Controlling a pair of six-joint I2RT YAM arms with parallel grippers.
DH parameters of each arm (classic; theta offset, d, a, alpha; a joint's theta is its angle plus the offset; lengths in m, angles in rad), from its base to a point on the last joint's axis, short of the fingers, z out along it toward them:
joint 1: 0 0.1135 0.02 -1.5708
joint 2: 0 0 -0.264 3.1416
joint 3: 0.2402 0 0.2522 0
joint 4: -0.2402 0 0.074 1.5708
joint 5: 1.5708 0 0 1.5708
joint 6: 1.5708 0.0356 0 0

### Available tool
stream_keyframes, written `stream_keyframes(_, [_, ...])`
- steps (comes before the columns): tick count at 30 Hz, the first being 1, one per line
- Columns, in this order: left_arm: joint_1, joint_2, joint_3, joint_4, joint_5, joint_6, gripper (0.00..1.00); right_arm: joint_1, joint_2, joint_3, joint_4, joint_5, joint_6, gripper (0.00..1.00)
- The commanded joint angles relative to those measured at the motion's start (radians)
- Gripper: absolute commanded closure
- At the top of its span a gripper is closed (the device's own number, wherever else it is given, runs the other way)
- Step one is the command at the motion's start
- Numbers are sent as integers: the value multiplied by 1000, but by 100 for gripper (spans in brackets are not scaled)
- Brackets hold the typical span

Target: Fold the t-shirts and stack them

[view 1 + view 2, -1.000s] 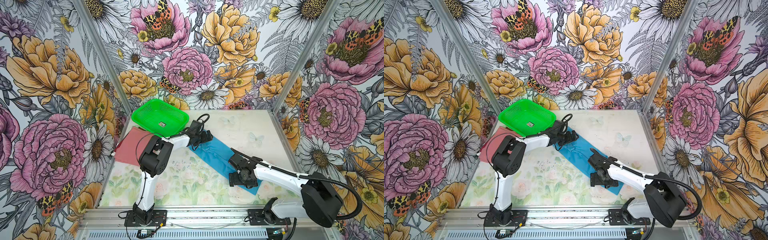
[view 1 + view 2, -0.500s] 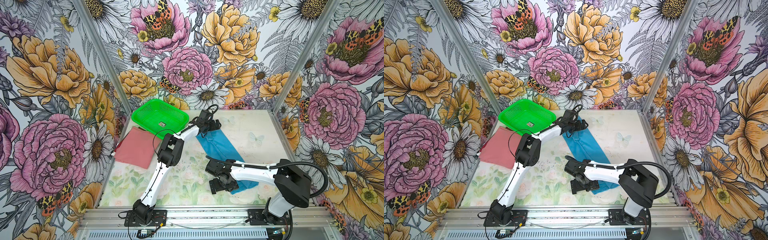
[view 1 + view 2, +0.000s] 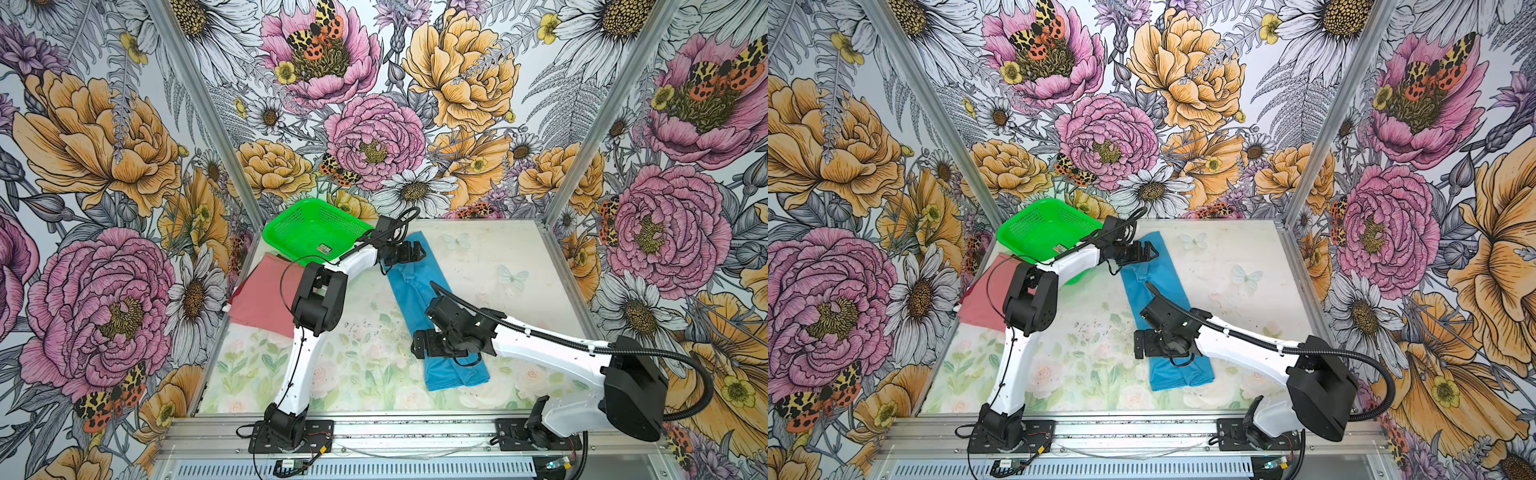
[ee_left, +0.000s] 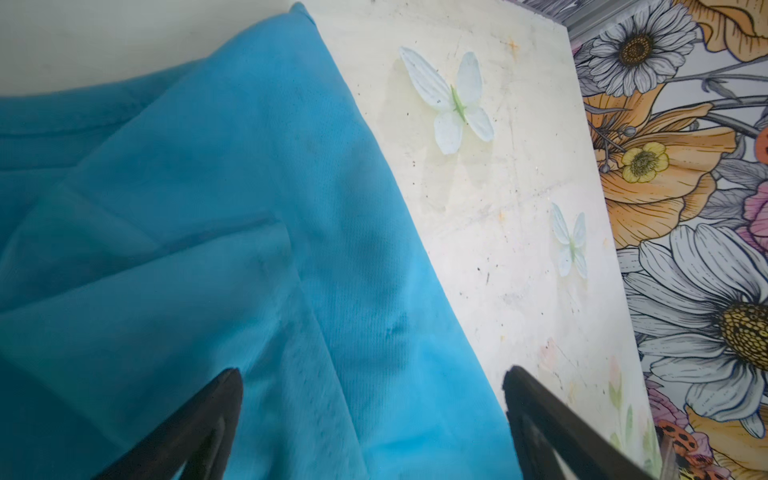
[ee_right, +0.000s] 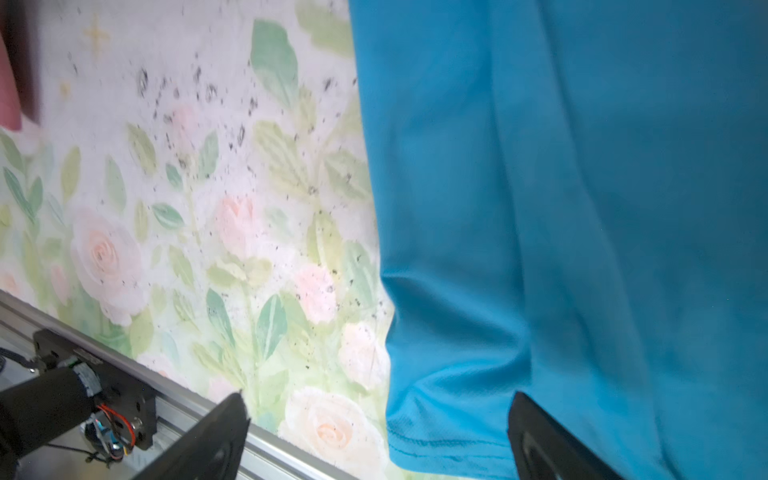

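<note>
The sky-blue t-shirt (image 3: pixel 415 286) (image 3: pixel 1167 266) lies folded into a long strip, running from the back middle of the table to the front right. My left gripper (image 3: pixel 417 252) (image 3: pixel 1148 251) (image 4: pixel 372 374) hovers open over its far end, with blue cloth between the spread fingers. My right gripper (image 3: pixel 436 347) (image 3: pixel 1156 344) (image 5: pixel 378 398) stands open over the strip's left edge near the hem, one finger over cloth (image 5: pixel 582 208) and the other over bare table. The red-pink t-shirt (image 3: pixel 257 299) (image 3: pixel 984 299) lies folded flat at the left.
A green perforated basket (image 3: pixel 291 232) (image 3: pixel 1034 232) sits at the back left, overlapping the red-pink shirt's far edge. The left arm's elbow (image 3: pixel 318 299) hangs over that shirt's right side. A metal rail (image 3: pixel 415 428) borders the table's front, and floral walls enclose the other sides.
The left gripper moved back, and the blue strip's far end swung back with it. The right gripper swept left, then returned to the strip's left edge.
</note>
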Motion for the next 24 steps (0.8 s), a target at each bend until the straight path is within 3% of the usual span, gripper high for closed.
stream_keyframes(1, [-19,-53,-90,44,40,21,1,-70,-19,-30,2,14,-60,1])
stream_keyframes(5, [-34,-21,-108,75,51,-10,1,-146,13,-60,-8,18,-91,1])
stream_keyframes(10, [-46,58,-24,75,57,-47,1,-148,70,-125,-34,39,-81,2])
stream_keyframes(16, [-70,172,137,37,66,-57,1,-28,34,-208,-29,13,-20,1])
stream_keyframes(24, [-101,426,500,-29,100,-87,1,153,238,-93,76,-14,79,1])
